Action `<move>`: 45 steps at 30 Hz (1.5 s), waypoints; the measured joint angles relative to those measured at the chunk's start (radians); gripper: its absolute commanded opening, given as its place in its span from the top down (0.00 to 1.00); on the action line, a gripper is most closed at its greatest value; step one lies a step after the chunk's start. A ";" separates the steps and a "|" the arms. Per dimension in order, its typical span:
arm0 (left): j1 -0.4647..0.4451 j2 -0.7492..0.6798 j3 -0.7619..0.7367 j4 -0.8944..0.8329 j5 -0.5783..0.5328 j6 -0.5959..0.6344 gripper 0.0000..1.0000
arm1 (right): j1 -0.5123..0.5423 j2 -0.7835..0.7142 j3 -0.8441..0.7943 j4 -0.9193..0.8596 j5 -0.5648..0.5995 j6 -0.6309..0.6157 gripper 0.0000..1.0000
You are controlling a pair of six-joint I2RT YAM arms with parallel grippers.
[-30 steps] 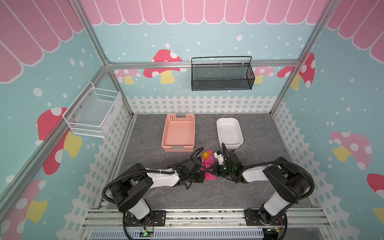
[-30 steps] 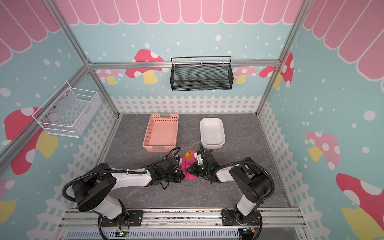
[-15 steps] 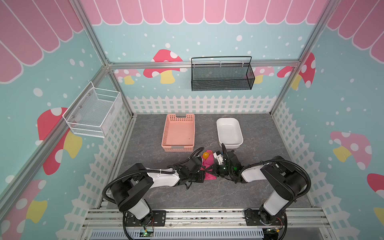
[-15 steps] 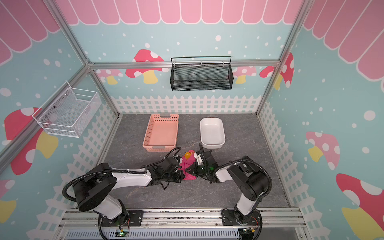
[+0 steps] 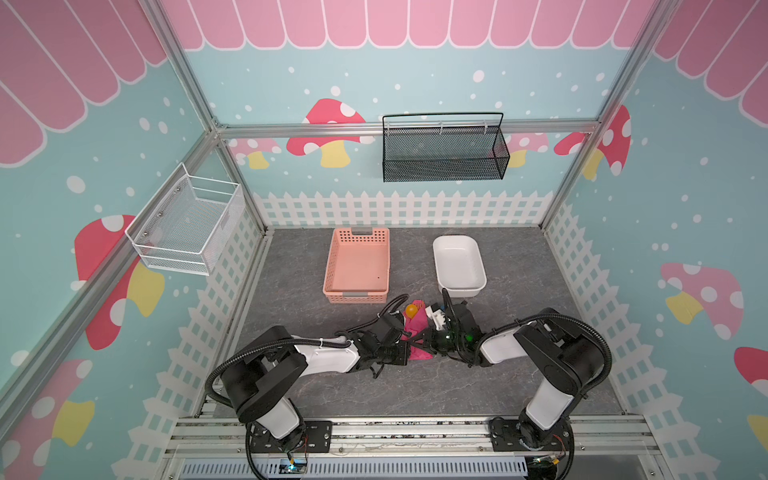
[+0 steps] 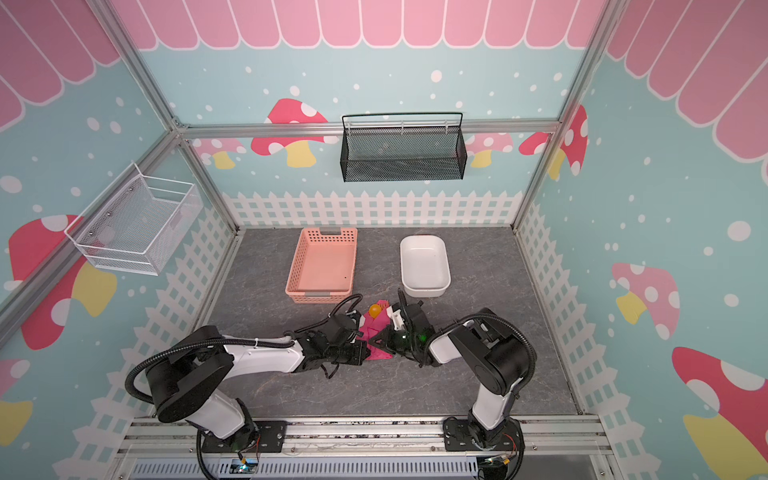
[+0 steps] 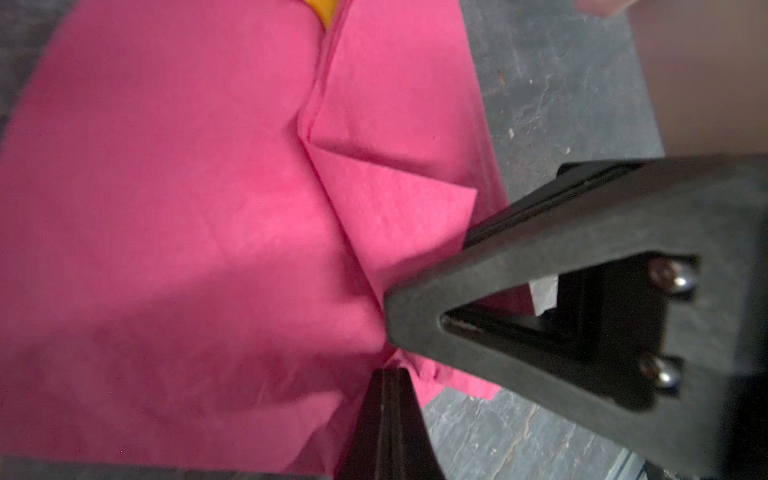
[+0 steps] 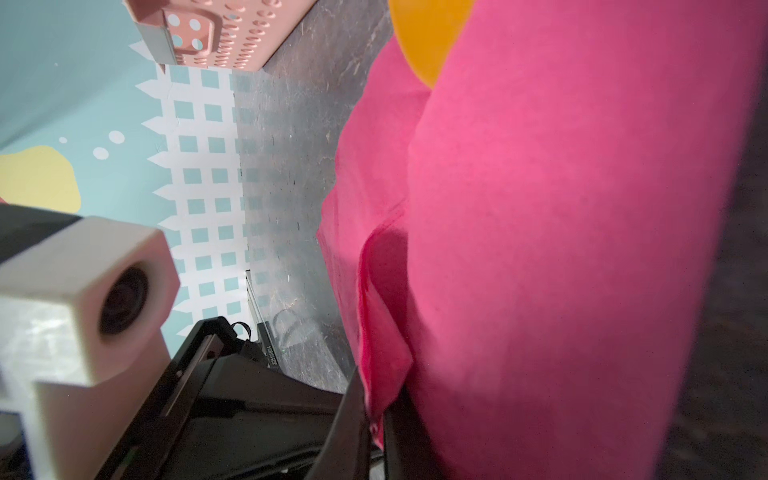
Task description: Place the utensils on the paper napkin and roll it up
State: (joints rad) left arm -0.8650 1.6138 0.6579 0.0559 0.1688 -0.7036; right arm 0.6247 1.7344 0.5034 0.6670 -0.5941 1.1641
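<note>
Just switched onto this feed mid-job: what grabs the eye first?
The hot-pink paper napkin stands out, partly folded over at the front centre of the grey table, with an orange spoon bowl poking out of its far end. The left gripper and right gripper meet at its near end, each with fingers pinched on the paper. Behind it stand an empty salmon basket and a white dish.
</note>
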 measured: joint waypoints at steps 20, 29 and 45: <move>0.000 0.000 0.000 0.001 0.001 0.000 1.00 | 0.005 0.021 -0.001 0.037 0.045 0.019 0.89; 0.000 0.000 0.000 0.001 0.001 0.000 1.00 | 0.005 0.037 -0.001 0.059 0.054 0.024 0.89; 0.026 -0.117 -0.010 -0.063 -0.051 0.000 1.00 | 0.006 0.062 0.001 0.135 0.035 0.049 0.60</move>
State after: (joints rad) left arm -0.8387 1.4963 0.6479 -0.0074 0.1173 -0.7040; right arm 0.6304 1.7962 0.5045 0.8024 -0.5594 1.2129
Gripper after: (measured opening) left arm 0.049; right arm 0.387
